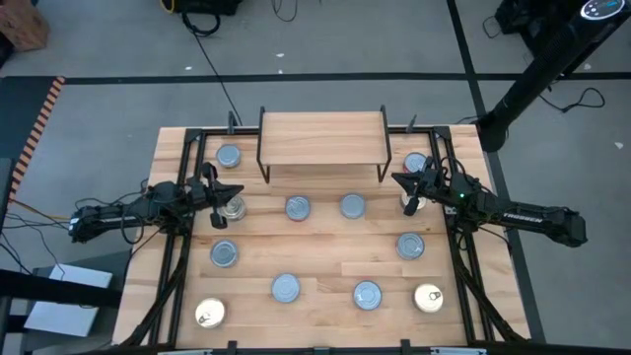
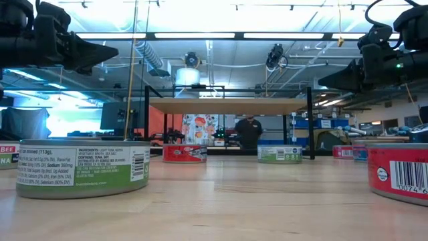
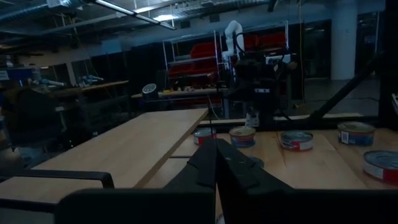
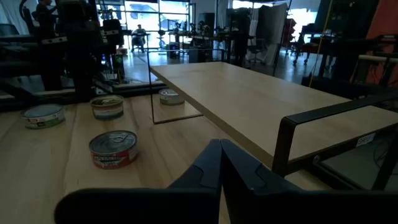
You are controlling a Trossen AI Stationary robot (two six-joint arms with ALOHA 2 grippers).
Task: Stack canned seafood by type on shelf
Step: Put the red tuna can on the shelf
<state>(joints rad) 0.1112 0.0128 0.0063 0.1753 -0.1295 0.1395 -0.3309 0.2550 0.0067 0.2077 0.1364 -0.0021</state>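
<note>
The shelf (image 1: 322, 138), a light-wood board on black wire legs, stands at the table's far middle with nothing on its top (image 2: 227, 105). About a dozen flat round tins stand on the tabletop around it, silver ones (image 1: 298, 207) (image 1: 352, 205) in front of the shelf, gold ones (image 1: 210, 314) (image 1: 428, 297) near the front corners. My left gripper (image 1: 237, 190) hovers shut above a gold tin (image 1: 234, 208), left of the shelf. My right gripper (image 1: 397, 179) hovers shut right of the shelf, beside a silver-topped tin (image 1: 415, 163). Both ride well above the table in the low view (image 2: 107, 50) (image 2: 321, 80).
More tins sit in the near rows (image 1: 225, 253) (image 1: 285, 287) (image 1: 367, 294) (image 1: 410, 246), and one at the far left (image 1: 229, 156). Black frame rails (image 1: 182, 227) run along both table sides. A person (image 2: 249, 130) stands in the room beyond the table.
</note>
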